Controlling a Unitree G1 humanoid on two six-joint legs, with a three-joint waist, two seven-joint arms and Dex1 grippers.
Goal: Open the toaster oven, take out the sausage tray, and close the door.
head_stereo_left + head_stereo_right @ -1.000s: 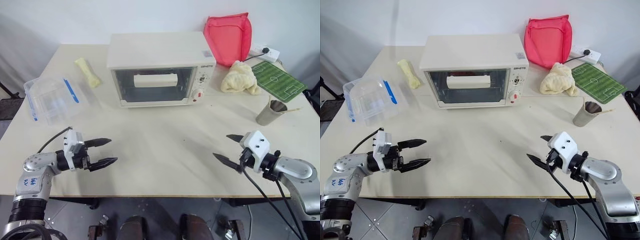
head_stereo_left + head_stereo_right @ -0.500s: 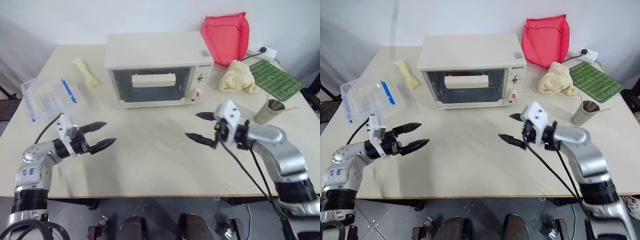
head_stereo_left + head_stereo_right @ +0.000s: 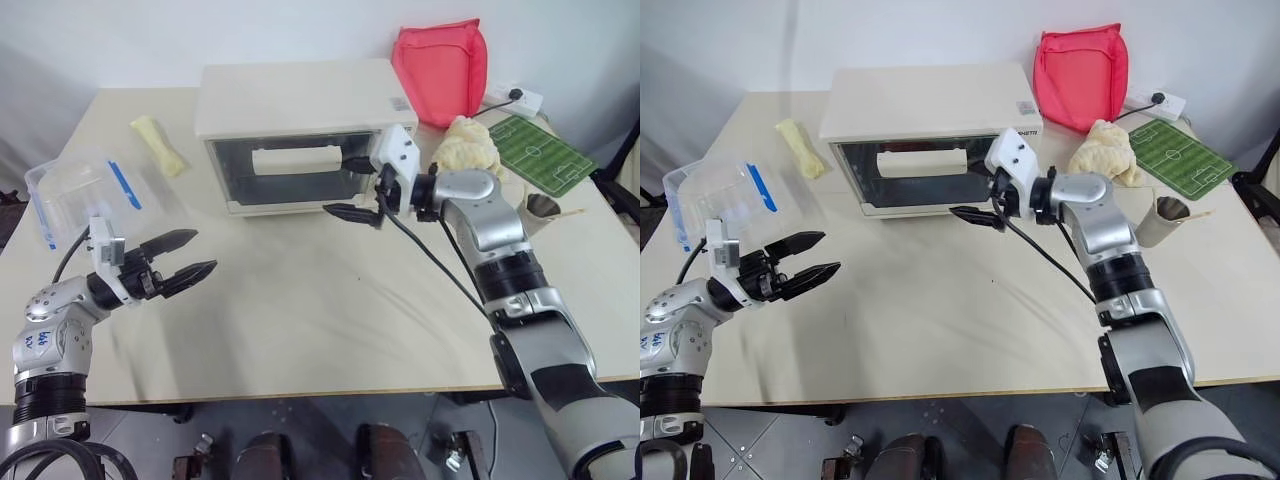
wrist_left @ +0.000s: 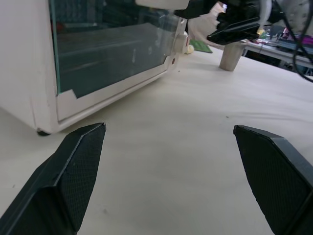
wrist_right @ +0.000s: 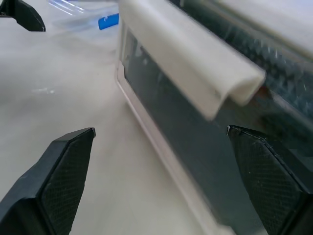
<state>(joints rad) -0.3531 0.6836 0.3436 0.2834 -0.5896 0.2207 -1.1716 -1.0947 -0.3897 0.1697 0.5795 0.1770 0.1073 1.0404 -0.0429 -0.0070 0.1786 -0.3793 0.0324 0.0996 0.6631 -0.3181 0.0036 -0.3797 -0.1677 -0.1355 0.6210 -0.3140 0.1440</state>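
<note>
The cream-white toaster oven (image 3: 300, 100) stands at the back middle of the table, its glass door (image 3: 290, 180) shut and the bar handle (image 3: 295, 160) along the door's top. My right gripper (image 3: 352, 187) is open just in front of the door's right end, one finger by the handle's end and one near the door's bottom edge. In the right wrist view the handle (image 5: 190, 54) lies close ahead between the fingers. Well short of the oven, my left gripper (image 3: 183, 255) hovers open and empty over the table's left front. The sausage tray is hidden.
A clear plastic box with a blue clip (image 3: 85, 195) sits at the left, a yellow roll (image 3: 158, 145) behind it. Right of the oven are a red bag (image 3: 440, 65), a cream cloth (image 3: 465, 145), a green pitch mat (image 3: 540, 150) and a metal cup (image 3: 540, 205).
My right gripper has swung up, forward and left from the table's front right to the oven door, staying open. The left gripper rose a little. The camera has shifted too.
</note>
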